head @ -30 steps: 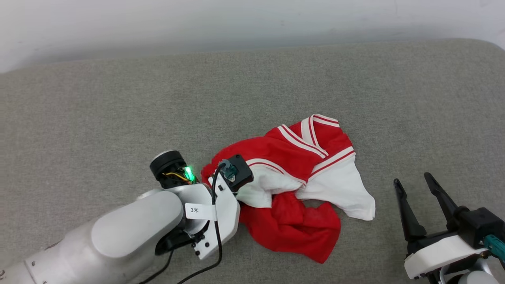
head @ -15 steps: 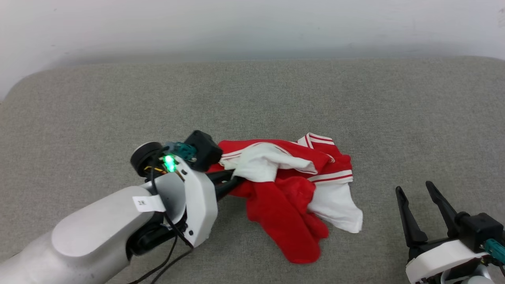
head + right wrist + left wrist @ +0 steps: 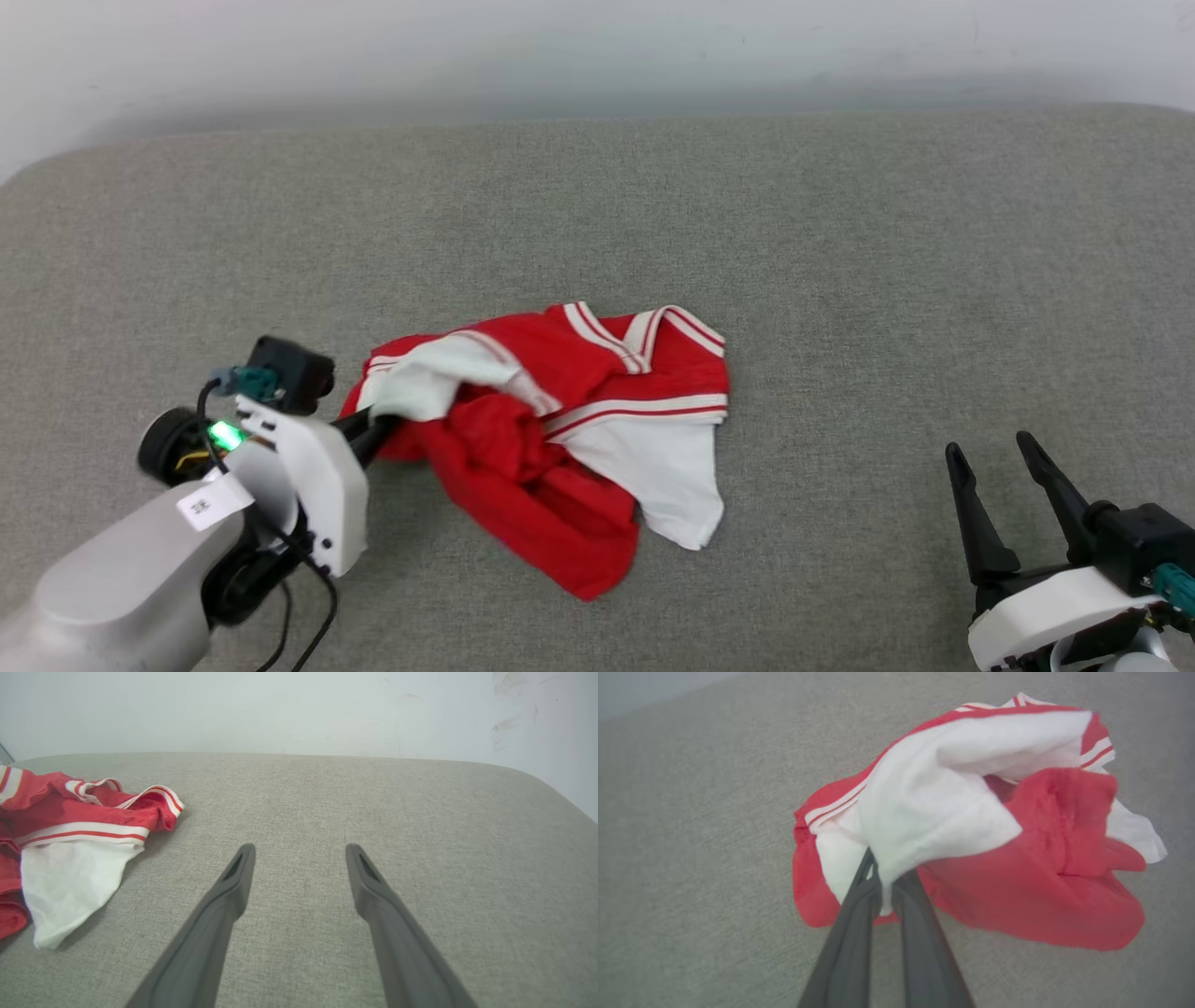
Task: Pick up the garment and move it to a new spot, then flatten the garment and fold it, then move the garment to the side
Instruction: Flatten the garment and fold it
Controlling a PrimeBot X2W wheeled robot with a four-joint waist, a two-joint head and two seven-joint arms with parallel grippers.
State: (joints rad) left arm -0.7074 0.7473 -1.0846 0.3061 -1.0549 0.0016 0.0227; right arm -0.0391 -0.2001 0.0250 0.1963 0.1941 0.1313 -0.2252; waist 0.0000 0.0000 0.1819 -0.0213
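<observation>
The garment [image 3: 560,420], a red T-shirt with white sleeves and striped trim, lies crumpled on the grey cushion, left of centre in the head view. My left gripper [image 3: 378,425] is shut on its left end, pinching a white sleeve; in the left wrist view the two dark fingers [image 3: 859,905] close on the white cloth of the garment [image 3: 962,812]. My right gripper [image 3: 994,453] stands open at the lower right, well clear of the cloth. The right wrist view shows the right gripper [image 3: 299,851] with jaws wide apart over bare cushion, the garment [image 3: 70,830] off to its left.
The grey fabric cushion [image 3: 840,243] has a rounded far edge against a pale wall [image 3: 597,47]. Wide open fabric lies to the right of the garment and behind it.
My left gripper has dragged the garment leftward across the cushion, bunching it and flipping a white sleeve over. The head view has also shifted. The right gripper stays open.
</observation>
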